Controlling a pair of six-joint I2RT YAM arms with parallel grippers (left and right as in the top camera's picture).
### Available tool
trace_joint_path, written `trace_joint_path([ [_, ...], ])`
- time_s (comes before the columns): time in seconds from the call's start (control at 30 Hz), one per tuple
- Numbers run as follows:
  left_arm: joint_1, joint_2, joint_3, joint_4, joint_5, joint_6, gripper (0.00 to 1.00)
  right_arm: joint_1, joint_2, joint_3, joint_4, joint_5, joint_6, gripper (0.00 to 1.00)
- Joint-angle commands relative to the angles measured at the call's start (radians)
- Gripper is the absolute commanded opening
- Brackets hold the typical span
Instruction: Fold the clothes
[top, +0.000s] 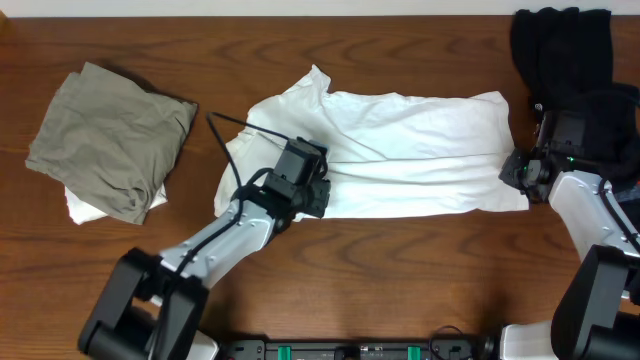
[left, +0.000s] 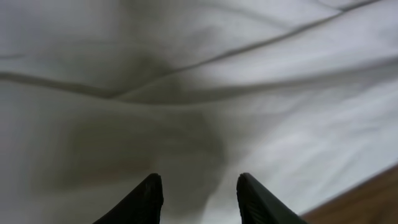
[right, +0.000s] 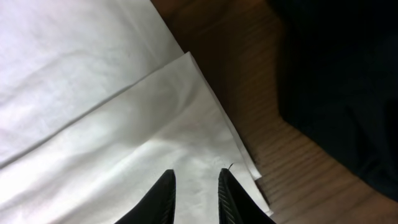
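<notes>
Fingertips of my right gripper (right: 196, 178) sit narrow at the T-shirt (top: 420, 150) hem — hold unconfirmed. Over the cloth my left gripper (left: 199, 182) hangs half-open; a slipped layer would skew the fold.

Two white garments (top: 400, 140), one olive garment (top: 110, 130), one black garment (top: 560, 45), two arms (top: 230, 235).

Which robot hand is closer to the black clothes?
Right. The right gripper sits at the white shirt's edge, just beside the black clothes. The left gripper is over the shirt's other end, far from them.
</notes>
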Motion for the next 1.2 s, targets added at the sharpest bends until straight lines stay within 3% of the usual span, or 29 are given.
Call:
trace_joint_path([
  [0.0,0.000,0.032,0.008,0.023,-0.069,0.080,0.42,0.010,-0.002,0.009,-0.001,-0.001,-0.008,0.22],
  [0.53,-0.026,0.061,0.008,-0.008,-0.069,0.167,0.41,0.010,-0.003,0.009,0.003,-0.002,-0.008,0.22],
  [0.8,-0.098,0.061,0.008,-0.018,-0.074,0.334,0.49,0.010,-0.002,0.009,0.003,-0.001,-0.008,0.22],
  [1.17,-0.106,0.061,0.008,-0.011,-0.192,0.364,0.47,0.010,-0.002,0.009,0.003,-0.001,-0.008,0.22],
])
